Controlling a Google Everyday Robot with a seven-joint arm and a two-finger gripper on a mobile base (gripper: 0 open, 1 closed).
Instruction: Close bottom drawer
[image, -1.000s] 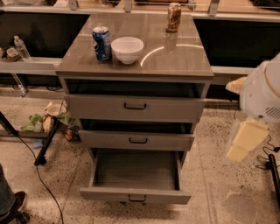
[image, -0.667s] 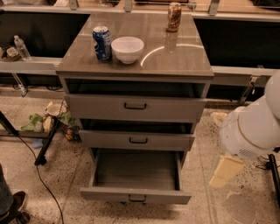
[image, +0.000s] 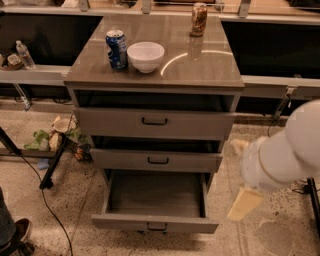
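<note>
Centre frame: grey wood-look cabinet (image: 200, 65), three drawers stacked, on a speckled floor (image: 75, 210).

Right edge: white robot arm (image: 285, 150), bulky, low beside the cabinet's right side, not touching it.

Bottom drawer (image: 120, 221): pulled well out toward the camera, deep grey box fully on show, flat front nearest the lens, small black bar handle at its middle. Not yet closed.

Top drawer (image: 115, 121) and middle drawer (image: 120, 159): fronts close to the cabinet face, a dark gap above each.

Gripper (image: 244, 203): cream-coloured tip hanging below the arm's white body, just right of the bottom drawer's front right corner, clear of the drawer, over the floor. Open or closed: open.

On the cabinet top: white bowl (image: 145, 56) at front left, blue can (image: 116, 49) just beside it on its left, upright; brown can (image: 199, 19) upright at the back right, well apart from both.

Left of the cabinet: black stand leg (image: 52, 167) slanting across the floor, some litter (image: 55, 137) behind it, water bottle (image: 24, 54) on the low ledge further back.
</note>
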